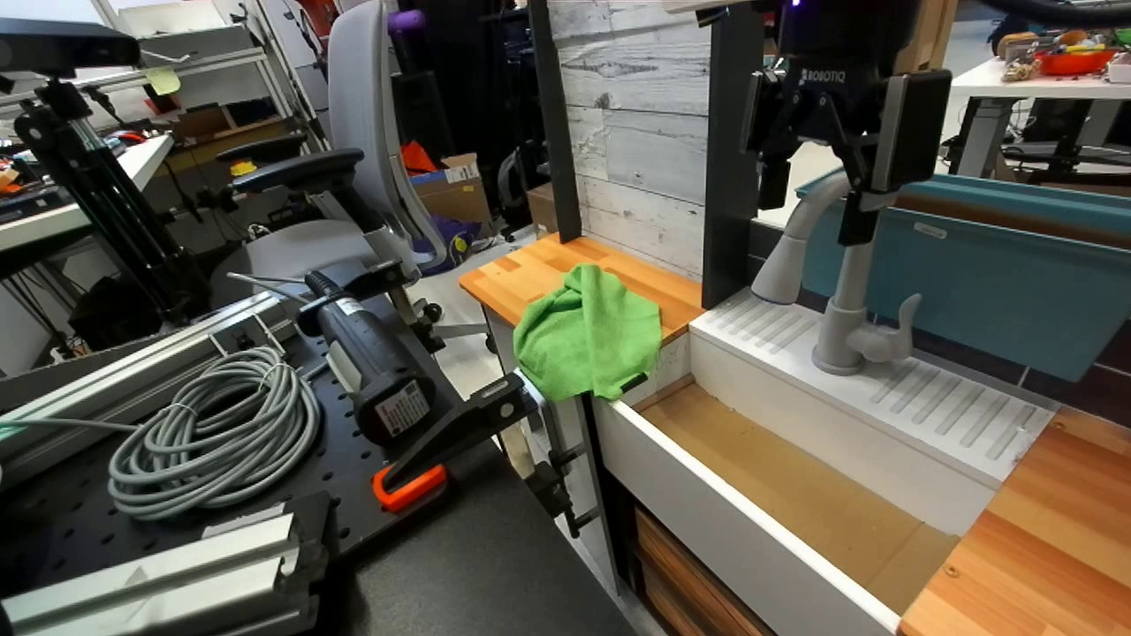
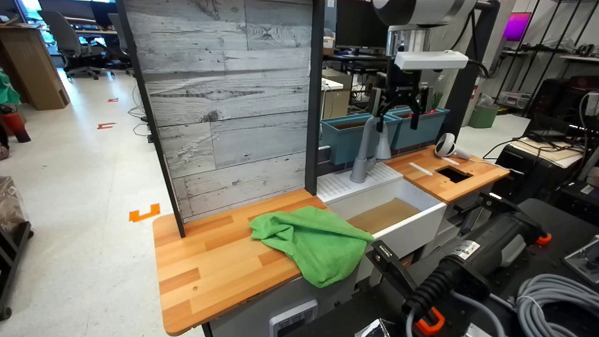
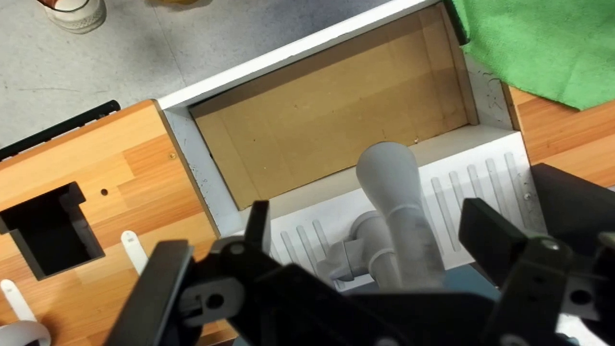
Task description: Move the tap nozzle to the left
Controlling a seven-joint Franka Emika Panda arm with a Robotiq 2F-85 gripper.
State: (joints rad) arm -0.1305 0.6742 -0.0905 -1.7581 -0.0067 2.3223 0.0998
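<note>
The tap nozzle is a matte grey arched spout that shows in both exterior views (image 1: pixel 791 252) (image 2: pixel 365 147). Its end points down and is tilted towards the sink. Its round base and side lever stand on the white ribbed ledge behind the sink. My gripper is open above the arch in both exterior views (image 1: pixel 815 203) (image 2: pixel 397 122). In the wrist view the spout (image 3: pixel 389 180) lies between the wide-apart fingers (image 3: pixel 366 211), with a gap on each side. The top of the arch is hidden behind the gripper body there. I cannot tell whether any finger touches it.
A white sink (image 1: pixel 751 539) with a brown bottom lies in front of the tap. A green cloth (image 1: pixel 588 331) hangs over the wooden counter's edge. Teal planters (image 1: pixel 998 283) stand behind the tap. A whitewashed wood panel (image 2: pixel 224 93) with dark posts rises beside the ledge.
</note>
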